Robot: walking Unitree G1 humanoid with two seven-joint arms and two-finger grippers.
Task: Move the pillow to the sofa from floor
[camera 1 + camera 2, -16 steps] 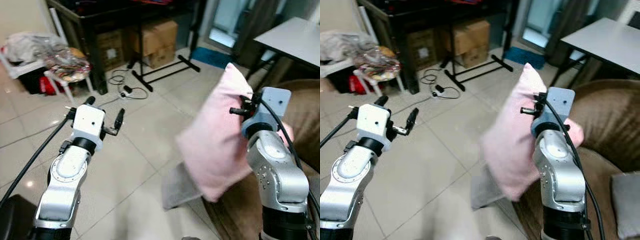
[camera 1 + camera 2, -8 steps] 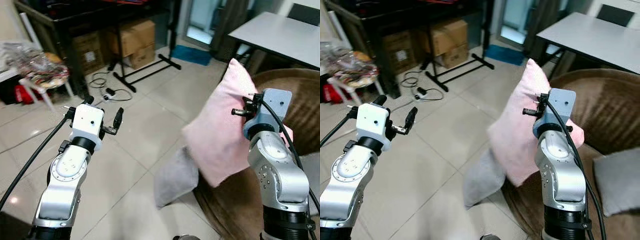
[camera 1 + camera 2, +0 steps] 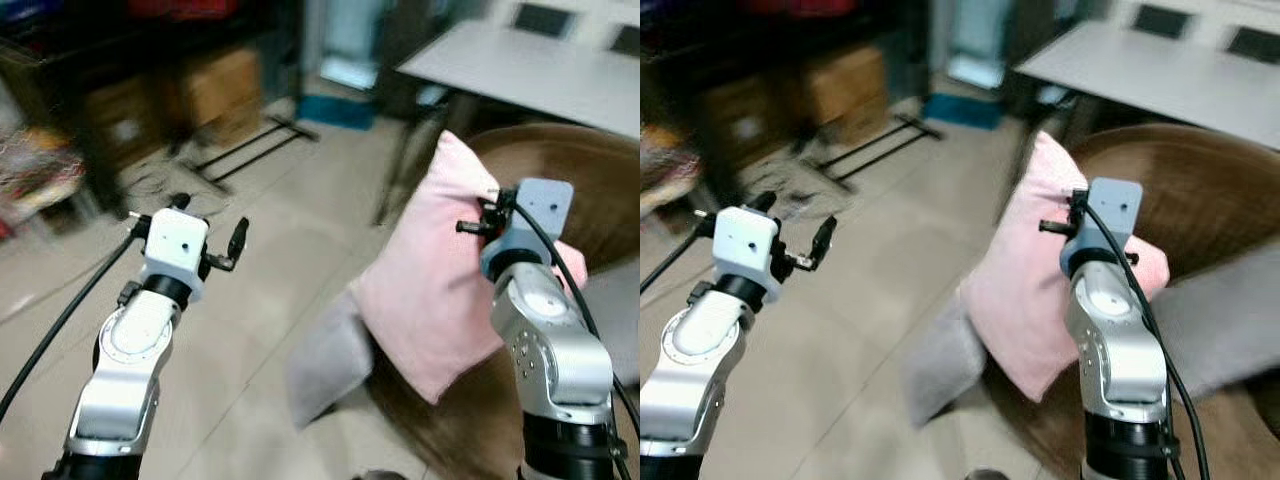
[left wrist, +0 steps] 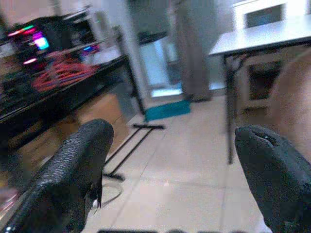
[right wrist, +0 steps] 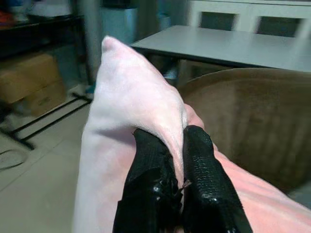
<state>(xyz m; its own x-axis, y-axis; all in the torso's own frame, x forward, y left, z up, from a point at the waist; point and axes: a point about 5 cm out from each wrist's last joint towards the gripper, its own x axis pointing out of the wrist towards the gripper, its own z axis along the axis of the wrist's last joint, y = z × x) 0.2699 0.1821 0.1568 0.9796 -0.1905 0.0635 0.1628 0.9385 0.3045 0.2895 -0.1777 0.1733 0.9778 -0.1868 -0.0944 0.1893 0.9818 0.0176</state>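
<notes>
The right gripper (image 5: 176,145) is pinching the pink pillow (image 3: 440,290). Its two black fingers (image 5: 150,165) are squeezing a fold near the pillow's top edge. The pillow is hanging up in the air, off the floor, in front of the right arm. It is sitting over the front edge of the brown sofa (image 3: 1200,200). A gray cushion (image 3: 325,355) is poking out just under the pink pillow, down by the tiled floor (image 3: 260,300). Another gray cushion (image 3: 1230,310) is lying on the sofa seat, beside the right arm.

The left gripper (image 3: 210,232) is holding nothing, and its fingers (image 4: 73,165) are spread wide apart. It is hovering over the floor, well away from the pillow.

Behind the sofa, a gray table (image 3: 1160,75) is standing. Farther back, cardboard boxes (image 3: 215,90) are sitting under a dark desk, near a black stand (image 3: 240,150) on the floor. The far side of the room is looking blurry.
</notes>
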